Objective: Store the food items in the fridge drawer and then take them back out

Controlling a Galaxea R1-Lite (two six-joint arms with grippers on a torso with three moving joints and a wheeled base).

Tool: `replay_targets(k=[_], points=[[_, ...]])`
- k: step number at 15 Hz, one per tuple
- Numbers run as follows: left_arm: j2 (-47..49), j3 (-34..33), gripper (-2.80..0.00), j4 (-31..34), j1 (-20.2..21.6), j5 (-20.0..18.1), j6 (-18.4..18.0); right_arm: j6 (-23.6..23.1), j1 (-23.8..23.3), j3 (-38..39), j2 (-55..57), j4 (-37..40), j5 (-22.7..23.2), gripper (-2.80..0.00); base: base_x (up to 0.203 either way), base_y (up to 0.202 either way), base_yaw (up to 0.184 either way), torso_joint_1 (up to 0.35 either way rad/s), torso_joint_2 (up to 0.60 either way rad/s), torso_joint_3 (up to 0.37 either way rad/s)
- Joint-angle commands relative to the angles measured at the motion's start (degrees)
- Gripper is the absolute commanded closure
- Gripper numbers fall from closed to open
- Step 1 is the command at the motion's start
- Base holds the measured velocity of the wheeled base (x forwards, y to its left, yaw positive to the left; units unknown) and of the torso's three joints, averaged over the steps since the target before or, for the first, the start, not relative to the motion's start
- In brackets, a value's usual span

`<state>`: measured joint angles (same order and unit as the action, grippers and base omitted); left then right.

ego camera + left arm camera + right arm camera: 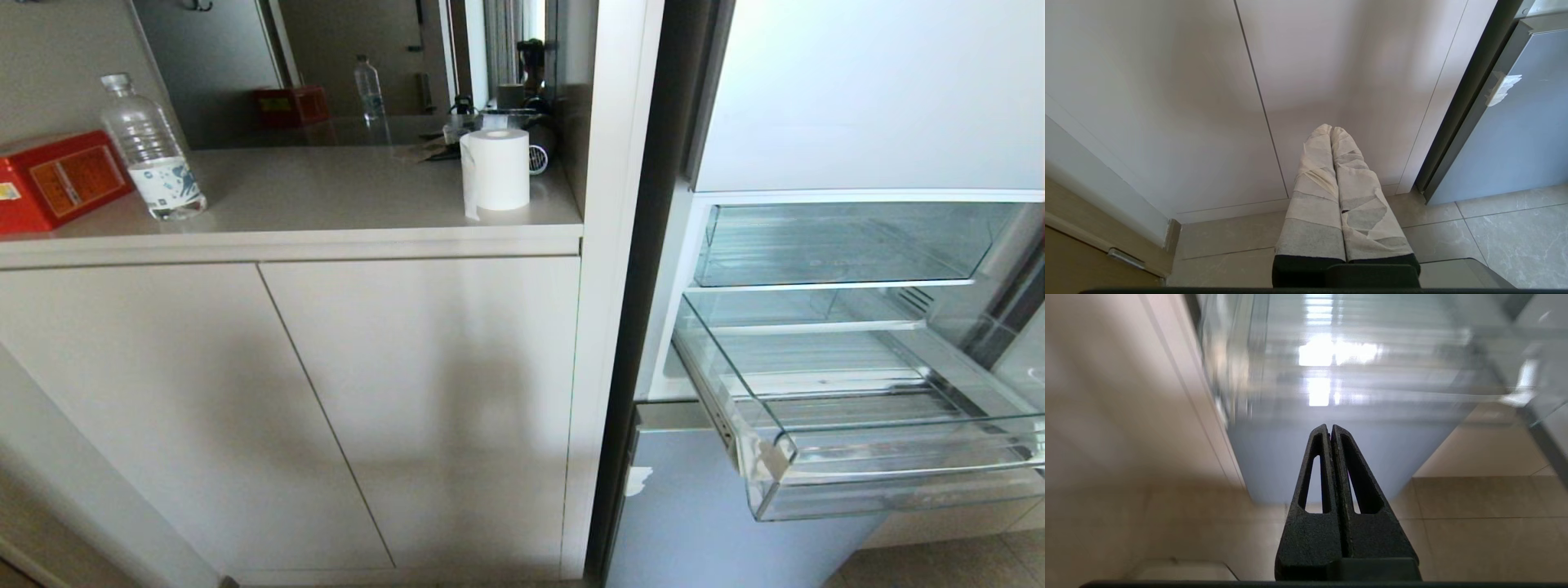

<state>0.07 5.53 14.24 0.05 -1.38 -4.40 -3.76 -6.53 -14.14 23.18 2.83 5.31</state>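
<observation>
step: between storing and retrieving, judged | right claw point(1331, 430) pressed together, empty, low by floor; fridge drawer point(1355, 367) pulled out ahead of and above it | left claw point(1331, 130) shut, parked facing cabinets | food not visible | next: locate fruit, spread claw

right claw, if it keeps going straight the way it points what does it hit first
Probably the fridge's pale blue lower front, just under the pulled-out clear fridge drawer. The shut right claw points at it, though the blur leaves depth unclear.
</observation>
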Motion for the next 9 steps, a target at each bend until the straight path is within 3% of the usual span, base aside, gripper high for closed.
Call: replay_targets(k=[1,5,8,9], points=[[0.0,0.0,0.0,0.1,0.0,0.0,0.0,-3.6,5.6,7.6,-9.6,0.0,-3.1,0.0,0.0,0.0,0.0,0.0,0.0,0.0],[0.0,0.0,0.0,0.0,0.0,-0.1,0.0,-7.5,6.7,11.5,-21.4,-0.7,-7.0,0.0,0.0,0.0,0.0,0.0,0.0,0.0],[0.0,0.0,0.0,0.0,0.0,0.3,0.7,-3.1,6.7,14.1,-23.3,-7.7,-6.1,0.0,0.0,0.0,0.0,0.0,0.0,0.0],[0.0,0.0,0.0,0.0,0.0,0.3,0.7,-1.6,6.7,14.2,-23.3,-4.6,-5.6,0.0,0.0,0.0,0.0,0.0,0.0,0.0]])
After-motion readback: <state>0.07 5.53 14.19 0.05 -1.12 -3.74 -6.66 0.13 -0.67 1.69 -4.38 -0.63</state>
